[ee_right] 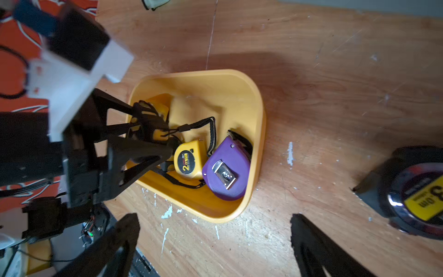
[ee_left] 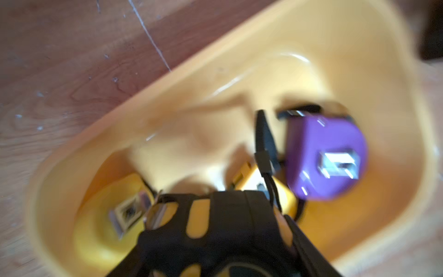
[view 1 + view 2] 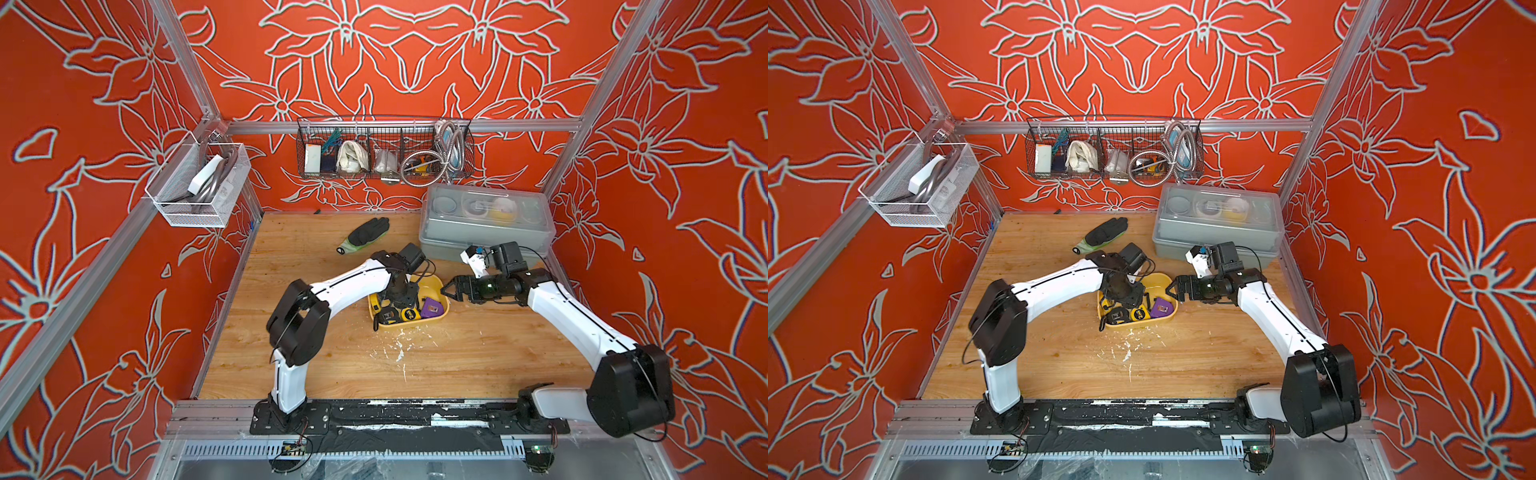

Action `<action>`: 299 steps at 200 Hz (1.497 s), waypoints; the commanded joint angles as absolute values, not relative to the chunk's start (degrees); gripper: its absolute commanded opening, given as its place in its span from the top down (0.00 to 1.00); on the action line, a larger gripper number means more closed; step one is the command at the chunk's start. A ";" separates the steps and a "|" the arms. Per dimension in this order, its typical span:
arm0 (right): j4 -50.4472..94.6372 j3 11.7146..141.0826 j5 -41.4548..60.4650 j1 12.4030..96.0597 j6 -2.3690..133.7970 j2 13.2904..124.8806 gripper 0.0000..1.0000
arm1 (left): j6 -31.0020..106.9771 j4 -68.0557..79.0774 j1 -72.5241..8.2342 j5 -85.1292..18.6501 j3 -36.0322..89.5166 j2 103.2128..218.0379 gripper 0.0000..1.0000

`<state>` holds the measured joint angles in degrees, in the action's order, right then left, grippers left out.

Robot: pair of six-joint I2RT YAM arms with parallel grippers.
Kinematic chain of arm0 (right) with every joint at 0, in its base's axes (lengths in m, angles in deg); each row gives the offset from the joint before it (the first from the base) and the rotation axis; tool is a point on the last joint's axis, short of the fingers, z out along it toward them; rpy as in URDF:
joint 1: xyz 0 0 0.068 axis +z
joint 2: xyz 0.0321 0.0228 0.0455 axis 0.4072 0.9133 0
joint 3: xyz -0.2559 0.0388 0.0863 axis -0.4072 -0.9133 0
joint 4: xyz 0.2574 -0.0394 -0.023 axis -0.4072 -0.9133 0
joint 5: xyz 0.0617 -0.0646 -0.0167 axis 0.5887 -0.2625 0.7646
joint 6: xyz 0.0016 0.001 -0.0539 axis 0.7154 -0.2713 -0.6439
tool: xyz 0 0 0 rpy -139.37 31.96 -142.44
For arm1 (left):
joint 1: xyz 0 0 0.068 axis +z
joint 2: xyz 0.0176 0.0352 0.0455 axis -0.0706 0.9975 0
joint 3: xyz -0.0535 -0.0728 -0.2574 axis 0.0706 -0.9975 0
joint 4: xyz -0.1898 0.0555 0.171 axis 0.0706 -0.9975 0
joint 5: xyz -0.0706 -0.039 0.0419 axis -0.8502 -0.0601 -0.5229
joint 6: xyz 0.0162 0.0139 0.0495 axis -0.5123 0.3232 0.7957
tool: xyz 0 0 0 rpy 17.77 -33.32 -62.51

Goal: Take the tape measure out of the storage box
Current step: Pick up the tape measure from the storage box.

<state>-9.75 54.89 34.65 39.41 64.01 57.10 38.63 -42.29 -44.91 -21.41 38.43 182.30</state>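
Inside box [image 1: 262, 124], left gripper [image 1: 153, 127] looks clamped on black-yellow tape [image 2: 230, 215], beside yellow tape [image 1: 189, 160], purple tape [image 1: 225, 172]. Right gripper [image 3: 449, 289] spread wide, empty, by box rim. Lift straight up, slowly; strap [image 1: 212, 134] may snag neighbours; right gripper could pin box down.

L arm [image 3: 353, 276] is reached fwd w/ elbow raised, and the wrist [image 3: 401, 270] is bent so L hand [image 1: 153, 129] is pointed steeply down. Its fingers [image 1: 139, 146] are closed against both sides of a black-yellow tape measure [image 1: 147, 115]. R arm [image 3: 575, 318] is stretched fwd & inward, forearm approx level. R hand [image 3: 449, 291] is held just beside L hand, tips aimed toward it, not touching. Its fingers [image 1: 309, 242] are spread wide.
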 commanded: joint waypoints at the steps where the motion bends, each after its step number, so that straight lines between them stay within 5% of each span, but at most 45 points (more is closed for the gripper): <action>1: -7.71 56.80 45.37 39.41 66.40 59.35 0.01 | 48.51 -40.04 -45.32 -27.09 35.26 177.17 0.50; 56: 2.38 55.45 61.22 40.57 74.35 62.47 0.05 | 55.73 -33.92 -45.71 -34.52 28.07 168.01 0.50; 181: 10.80 56.24 61.11 51.37 79.18 70.90 0.22 | 59.47 -29.03 -46.06 -35.37 27.13 166.28 0.51; 224: 13.24 56.08 63.57 52.23 80.39 73.16 0.45 | 60.13 -27.88 -46.06 -34.53 27.02 166.52 0.51; 250: 14.63 56.07 63.60 52.43 81.17 73.72 0.71 | 60.46 -27.90 -46.06 -34.51 27.20 167.18 0.51; 272: 17.53 55.72 63.75 52.52 82.93 73.82 0.78 | 60.49 -28.28 -46.06 -34.68 27.38 168.23 0.50; 299: 18.18 56.22 62.68 52.58 83.24 74.55 0.84 | 58.64 -28.37 -46.06 -32.70 27.73 168.74 0.23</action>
